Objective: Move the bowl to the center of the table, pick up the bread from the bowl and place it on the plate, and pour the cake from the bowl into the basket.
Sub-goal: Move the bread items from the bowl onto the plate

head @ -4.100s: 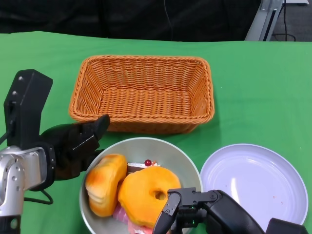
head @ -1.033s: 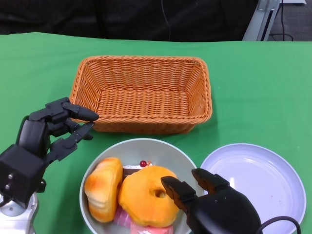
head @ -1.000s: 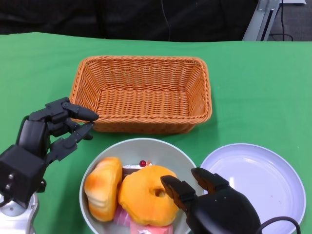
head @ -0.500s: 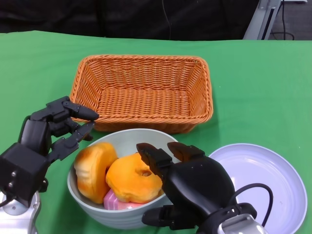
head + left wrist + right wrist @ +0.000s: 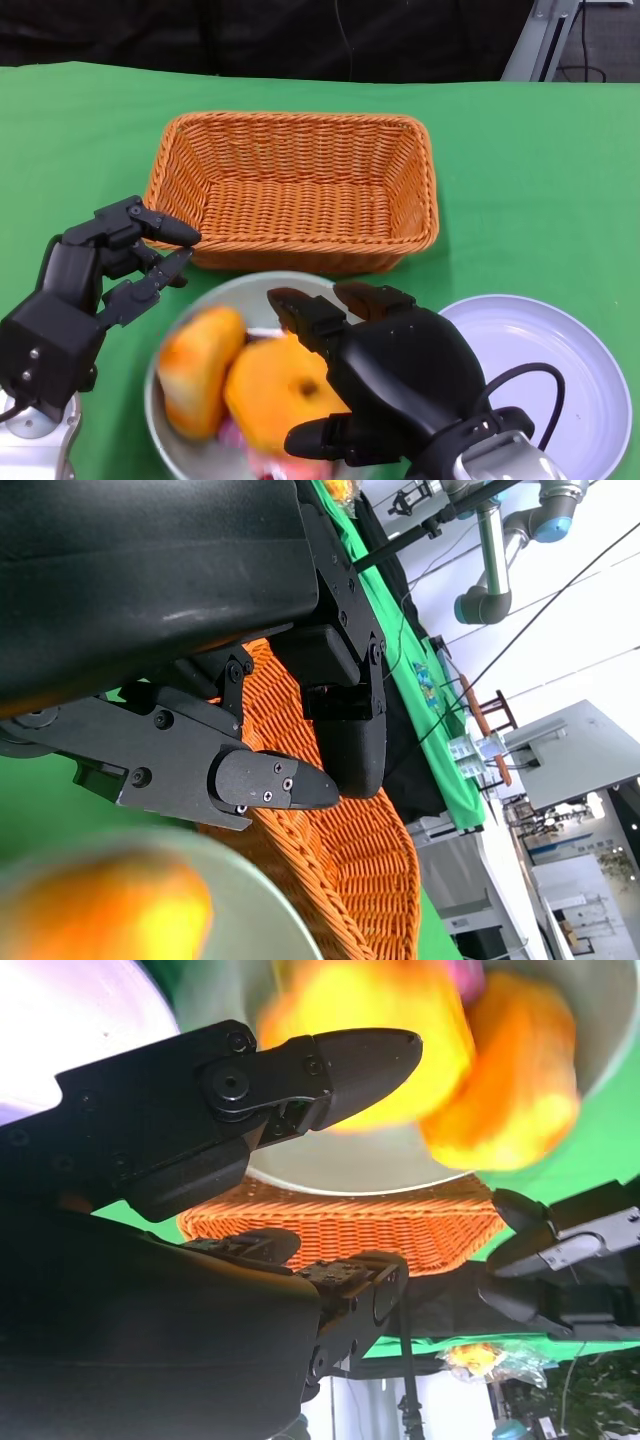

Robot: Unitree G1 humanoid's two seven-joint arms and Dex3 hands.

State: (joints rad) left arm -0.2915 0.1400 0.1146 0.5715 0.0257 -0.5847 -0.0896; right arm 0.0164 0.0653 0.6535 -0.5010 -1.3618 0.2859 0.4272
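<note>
A grey bowl is blurred with motion at the lower middle of the head view. It holds two orange pieces of bread, and a bit of pink cake shows under them. My right hand grips the bowl's right rim, fingers over the edge and thumb beneath. In the right wrist view a finger lies over the bowl and the blurred bread. My left hand stays open just left of the bowl, holding nothing. The white plate lies to the right.
The wicker basket stands right behind the bowl, its front wall close to the bowl's far rim and to my left hand's fingertips. The left wrist view shows the basket past my fingers. Green cloth covers the table.
Over the last second my right hand closed on the bowl's rim, raised it and carried it slightly left; now the bowl blurs in motion. My left hand has not moved.
</note>
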